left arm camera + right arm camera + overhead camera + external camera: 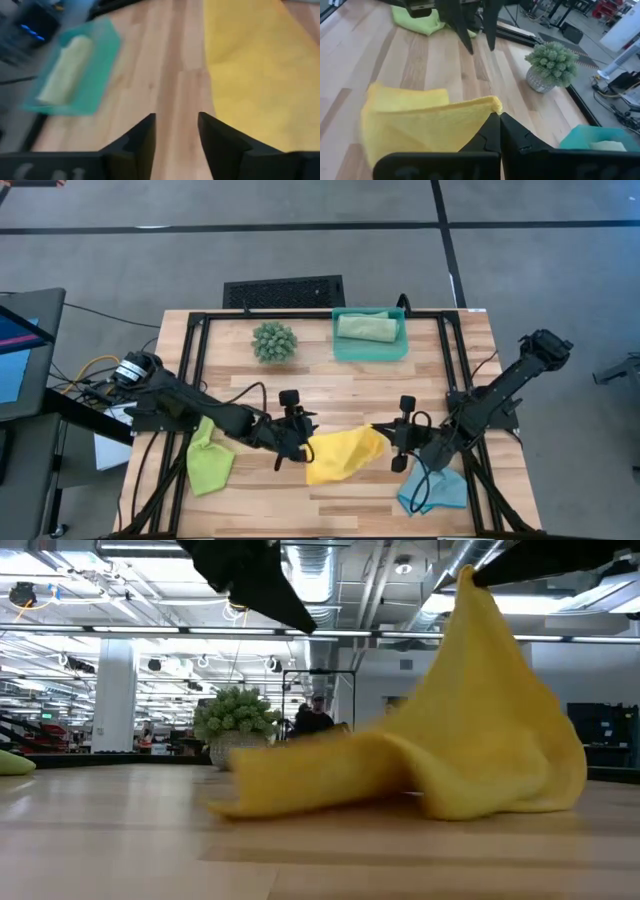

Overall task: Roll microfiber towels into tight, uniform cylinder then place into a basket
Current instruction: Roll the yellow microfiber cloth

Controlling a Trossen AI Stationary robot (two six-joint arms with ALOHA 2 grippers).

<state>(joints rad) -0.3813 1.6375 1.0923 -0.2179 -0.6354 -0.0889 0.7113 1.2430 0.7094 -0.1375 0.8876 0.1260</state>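
Observation:
The yellow towel (343, 455) lies crumpled at the table's near middle, with one corner raised. My right gripper (384, 430) is shut on that corner. My left gripper (298, 440) hangs open and empty well above the table beside the towel's left edge; its fingers (142, 137) show bare wood between them. A lime green towel (208, 462) lies near left and a light blue towel (432, 490) near right. The teal basket (370, 338) at the far middle holds a rolled sage green towel (367, 327). My right gripper pinches the yellow towel's right corner (492, 103) between its two shut fingers, coming from the table's right side and slanting down. The corner (468, 580) is lifted well above the table. The cloth drapes slack below it and the rest (330, 775) lies on the wood.
A round spiky green plant ball (274, 341) stands left of the basket. A black slotted grille (284, 291) lies beyond the table's far edge. Bare wood shows between the yellow towel and the basket.

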